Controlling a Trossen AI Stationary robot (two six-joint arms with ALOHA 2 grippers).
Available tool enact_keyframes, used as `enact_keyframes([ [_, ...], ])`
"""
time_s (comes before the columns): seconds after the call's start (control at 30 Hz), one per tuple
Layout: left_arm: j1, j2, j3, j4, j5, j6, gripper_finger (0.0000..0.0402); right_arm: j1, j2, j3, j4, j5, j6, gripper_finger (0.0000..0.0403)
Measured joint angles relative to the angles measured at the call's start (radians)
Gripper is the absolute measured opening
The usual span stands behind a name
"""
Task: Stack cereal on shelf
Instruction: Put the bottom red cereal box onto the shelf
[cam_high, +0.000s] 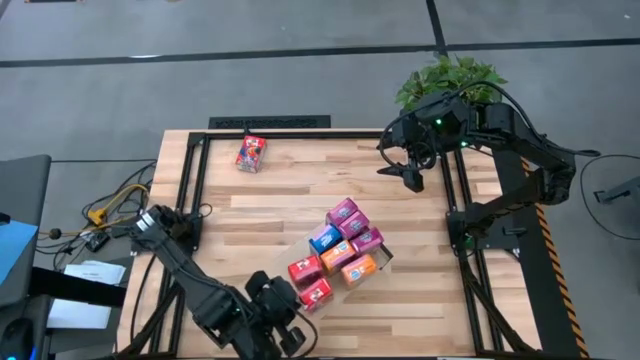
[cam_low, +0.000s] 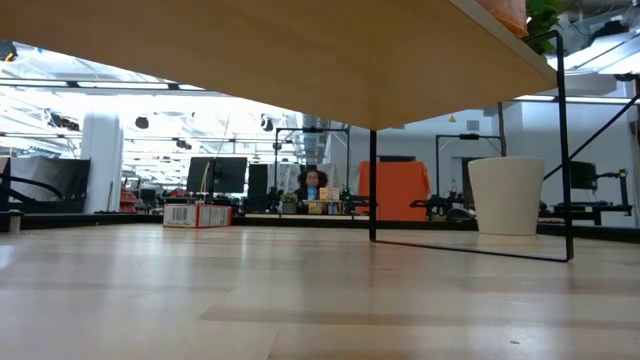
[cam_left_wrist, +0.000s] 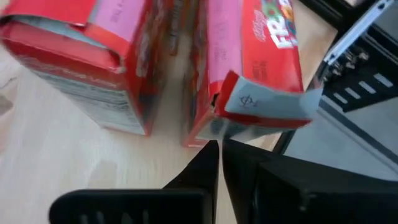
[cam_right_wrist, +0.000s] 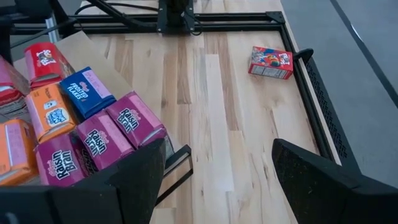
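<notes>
The left gripper (cam_high: 290, 338) is being seen at the near edge of the table (cam_high: 290, 190), just beside the nearest red cereal box (cam_high: 314, 292) of the cluster. In the left wrist view its fingers (cam_left_wrist: 211, 168) are being shown pressed together with nothing between them, their tips almost touching the torn flap of a red box (cam_left_wrist: 249, 68), with a second red box (cam_left_wrist: 81, 62) lying alongside.

The right gripper (cam_high: 408, 172) is being held above the table near its far right corner, beside a potted plant (cam_high: 450, 80). Its fingers (cam_right_wrist: 143, 180) are being shown spread wide and holding nothing.

The cereal is being displayed mostly as a cluster of small boxes, red, blue, orange and magenta (cam_high: 345, 213), on a pale board (cam_right_wrist: 81, 50) near the middle of the table. One red box (cam_high: 251, 153) is being shown lying alone near the far edge, well apart from the rest.

In the low view, the pale underside of the shelf (cam_low: 330, 60) and its thin black legs (cam_low: 373, 185) are being framed against a room with monitors and a white pot (cam_low: 505, 195).
</notes>
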Motion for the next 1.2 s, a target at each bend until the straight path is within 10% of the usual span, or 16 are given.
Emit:
enact_keyframes([
  [0.7,0.040,-0.011,0.000,-0.016,0.090,0.137,0.0002,0.182,-0.054,-0.001,-0.133,-0.002,0.084,0.0295],
  [1.2,0.000,-0.059,0.001,-0.091,0.208,0.092,0.0002,0.853,-0.065,-0.308,0.084,0.466,0.598,0.0017],
])
